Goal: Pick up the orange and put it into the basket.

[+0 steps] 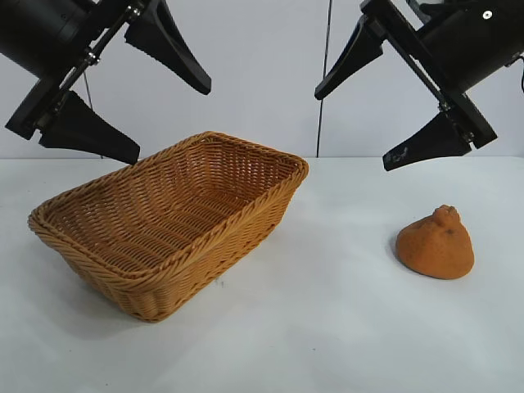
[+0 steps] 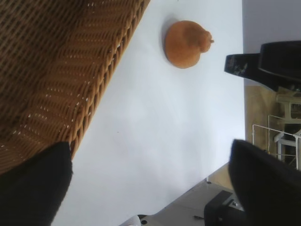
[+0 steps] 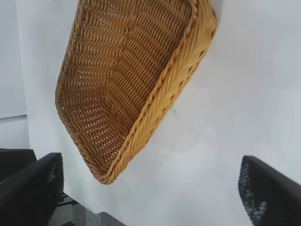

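The orange, a rough orange-brown dome with a knob on top, sits on the white table at the right. It also shows in the left wrist view as the orange; the right wrist view does not show it. The wicker basket stands empty at centre-left, well apart from the fruit. My right gripper hangs open high above the table, up and to the left of the orange. My left gripper hangs open above the basket's back left rim. Neither holds anything.
The white table runs out in front of and between the basket and the orange. The basket's side wall and its woven inside show in the wrist views. A grey wall stands behind.
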